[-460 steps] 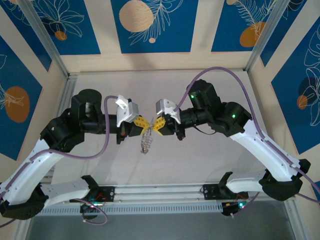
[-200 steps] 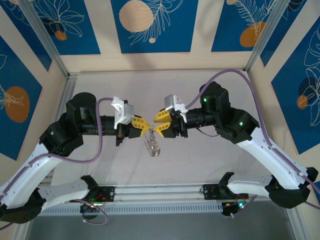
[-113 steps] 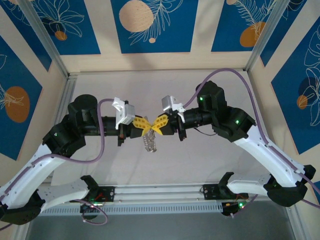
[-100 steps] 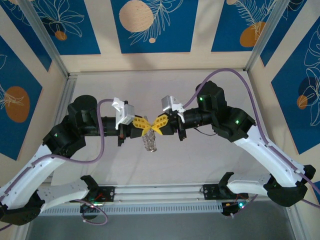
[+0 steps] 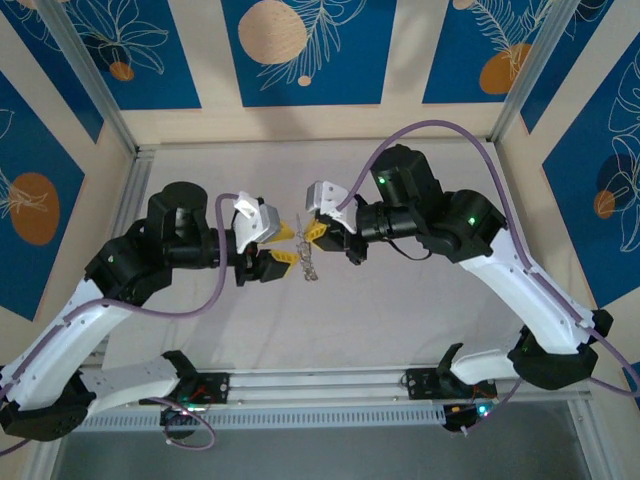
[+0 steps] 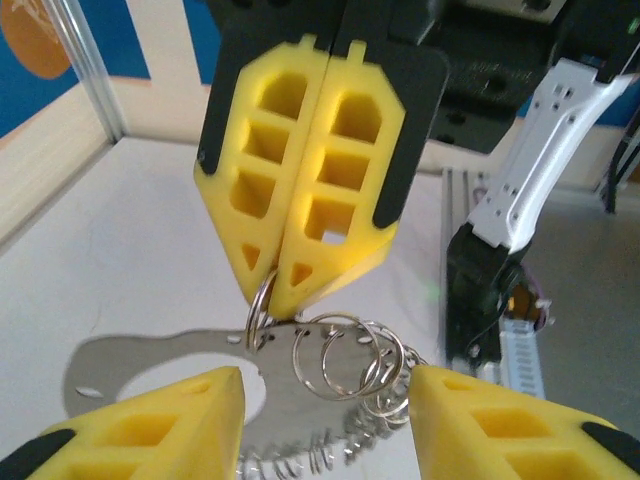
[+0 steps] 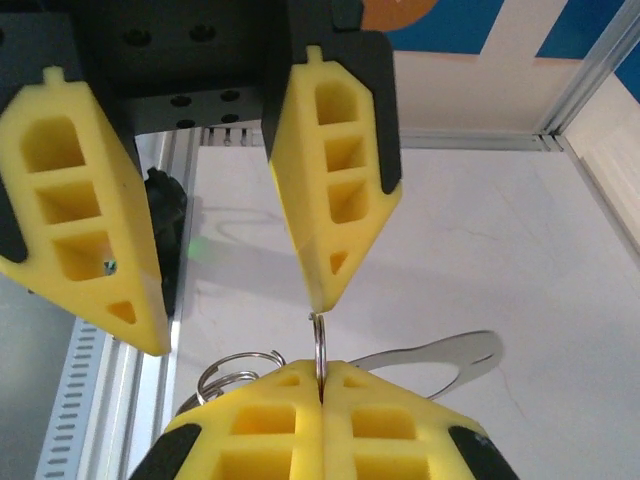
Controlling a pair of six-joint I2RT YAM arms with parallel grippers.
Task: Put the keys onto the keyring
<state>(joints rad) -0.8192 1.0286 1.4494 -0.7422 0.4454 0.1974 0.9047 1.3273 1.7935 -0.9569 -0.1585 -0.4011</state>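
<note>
nearest in the top view is the rail [image 5: 320, 385] with both arm bases on it. the left arm [image 5: 70, 338] reaches in from 7 o'clock and the right arm [image 5: 540, 303] from 5 o'clock. they meet about mid-frame above the worktop [image 5: 400, 320].

the left jaws are released, yellow pads [image 6: 150, 430] spread wide. the ring bunch sits in the gap between them and i can't tell if it brushes either pad.

the right jaws are clenched on the keyring [image 6: 262, 305], pinching one thin ring right at the pad tips. it shows edge-on in the right wrist view. the rest of the bunch hangs off that ring: a few bigger silvery loops [image 6: 345, 355] linked together, and a string of tiny rings [image 6: 300, 460] trailing toward 6 o'clock.

so the keyring is dangling between the two sets of jaws. in the top view the left ones are at its 9 o'clock and the right ones at roughly 1 o'clock.

further back it's bare worktop, then the blue panels [image 5: 340, 60] on the wall at 12 o'clock.
</note>
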